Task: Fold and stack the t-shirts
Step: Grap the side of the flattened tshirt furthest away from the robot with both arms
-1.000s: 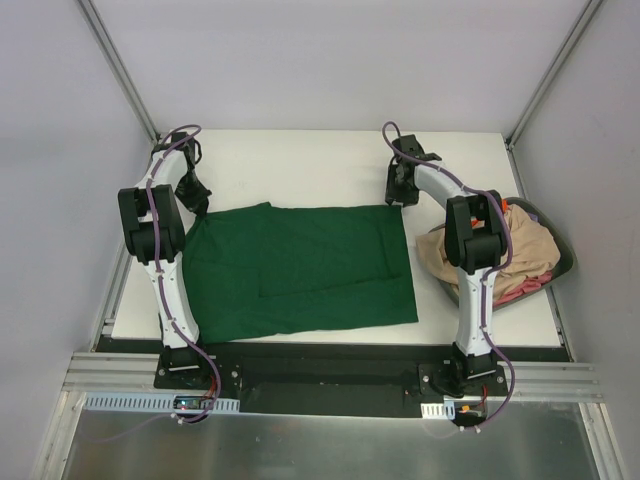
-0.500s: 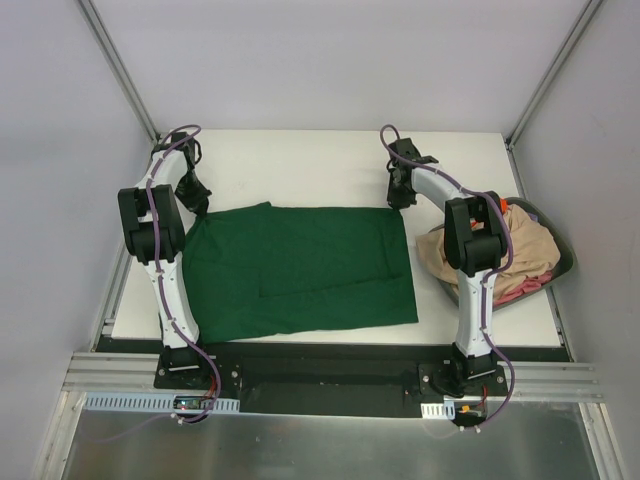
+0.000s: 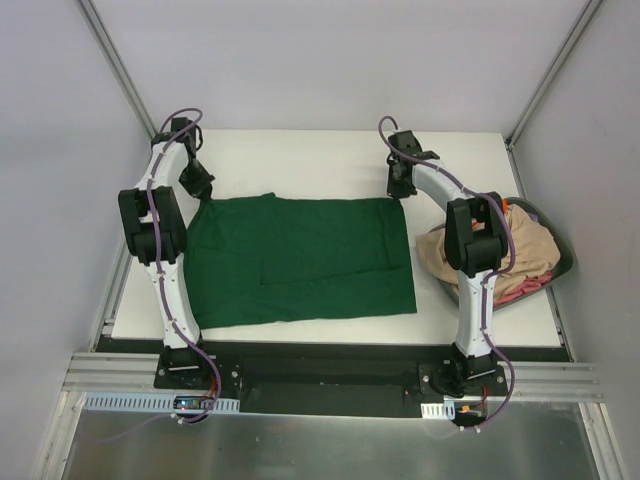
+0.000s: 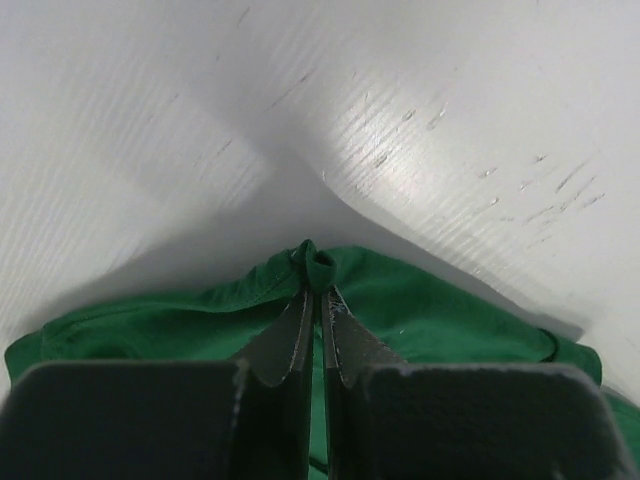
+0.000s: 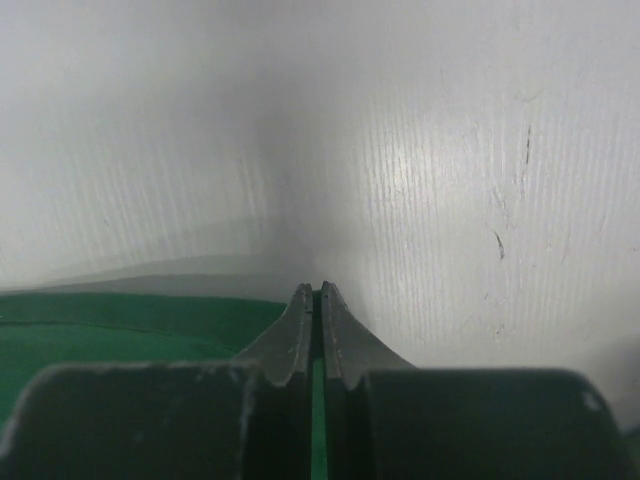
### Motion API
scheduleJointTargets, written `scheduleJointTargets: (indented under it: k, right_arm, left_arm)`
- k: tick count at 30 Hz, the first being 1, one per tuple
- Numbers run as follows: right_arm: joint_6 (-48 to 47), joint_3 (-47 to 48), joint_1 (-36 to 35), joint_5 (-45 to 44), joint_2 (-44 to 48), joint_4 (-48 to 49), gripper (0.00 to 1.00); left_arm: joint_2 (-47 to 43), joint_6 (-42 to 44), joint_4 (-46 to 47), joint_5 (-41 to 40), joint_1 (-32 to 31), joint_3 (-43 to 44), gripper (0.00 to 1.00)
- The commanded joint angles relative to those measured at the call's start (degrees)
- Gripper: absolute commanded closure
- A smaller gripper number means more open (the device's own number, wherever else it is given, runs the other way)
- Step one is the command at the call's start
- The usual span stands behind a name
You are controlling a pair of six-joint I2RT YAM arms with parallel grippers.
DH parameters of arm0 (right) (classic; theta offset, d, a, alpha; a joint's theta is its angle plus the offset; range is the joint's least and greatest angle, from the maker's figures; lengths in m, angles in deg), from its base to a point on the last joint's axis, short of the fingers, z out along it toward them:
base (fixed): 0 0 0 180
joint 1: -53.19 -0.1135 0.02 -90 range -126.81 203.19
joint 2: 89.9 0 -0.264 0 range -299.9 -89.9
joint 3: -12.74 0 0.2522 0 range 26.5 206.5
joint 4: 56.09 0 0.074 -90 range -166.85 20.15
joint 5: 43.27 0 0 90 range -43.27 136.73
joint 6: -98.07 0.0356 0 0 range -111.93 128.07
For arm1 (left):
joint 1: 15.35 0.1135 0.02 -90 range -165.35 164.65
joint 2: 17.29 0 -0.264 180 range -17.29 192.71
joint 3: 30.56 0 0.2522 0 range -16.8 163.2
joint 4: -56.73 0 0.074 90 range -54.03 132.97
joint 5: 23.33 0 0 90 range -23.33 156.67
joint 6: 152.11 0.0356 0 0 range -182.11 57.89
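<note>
left pincer (image 4: 315, 292) clamped tight on a bunched far-left corner of the dark green t-shirt (image 3: 300, 260). right pincer (image 5: 316, 292) closed too, on the far-right corner, with green showing between its fingers. Shirt lies spread flat on the white tabletop (image 3: 300, 160). beige t-shirt (image 3: 525, 245) heaped in dark basket (image 3: 566, 262), right edge.

looks like a lab robot cell: closed in by plain grey panel walls (image 3: 330, 60) on metal struts (image 3: 118, 65), fitted with white desk (image 3: 300, 160), cabled left arm (image 3: 160, 240) and right arm (image 3: 478, 250) bolted to aluminium rail (image 3: 560, 375).
</note>
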Motion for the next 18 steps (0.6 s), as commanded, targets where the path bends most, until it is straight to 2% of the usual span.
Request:
scheduleJointTargets:
  k: [1,11,18]
  right_arm:
    - [-1.3,-4.3,-0.3,0.1,7.6,1.8,0.99]
    - [0.2,-21.1,-2.0,2.4,19.4,6.0,0.99]
    - [0.2,-29.2,-2.3,1.7,26.7,6.2,0.99]
  left_arm:
    - [-6.4,0.3,-0.5,0.3,-0.6,-3.8,1.00]
    - [-24.5,-2.3,8.4,-2.6,-2.5,-30.8,1.00]
    - [-36.0,-4.9,10.4,-6.0,-2.5,-44.2,1.00]
